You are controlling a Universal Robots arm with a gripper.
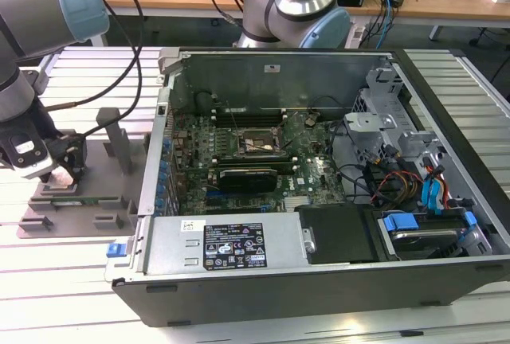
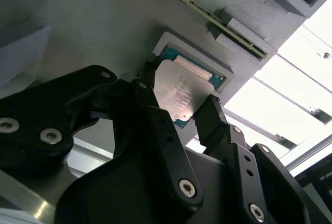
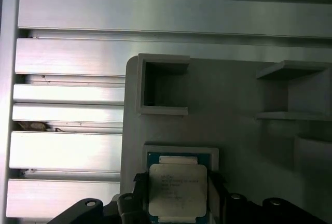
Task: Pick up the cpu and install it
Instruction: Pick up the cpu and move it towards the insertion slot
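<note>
The cpu (image 2: 179, 97) is a small square chip with a pale silvery top and a green edge. It sits at a shallow square pocket (image 2: 220, 73) of a grey holder plate (image 1: 111, 161) on the exterior view's left, outside the computer case. My gripper (image 2: 179, 105) is down over it, one black finger (image 2: 148, 99) against each of two opposite sides, shut on the chip. In the first wrist view the cpu (image 3: 178, 190) lies between the fingers of my gripper (image 3: 178, 195), its near side just above the pocket's grey rim. In the exterior view my gripper (image 1: 68, 170) hangs low over the plate.
The open computer case (image 1: 319, 169) lies on the slatted metal table (image 1: 72, 280), its motherboard showing the dark socket frame (image 1: 256, 143) and a long black card (image 1: 249, 177). Upright grey posts (image 1: 119, 137) rise from the holder plate. A second arm's base (image 1: 299, 1) stands behind the case.
</note>
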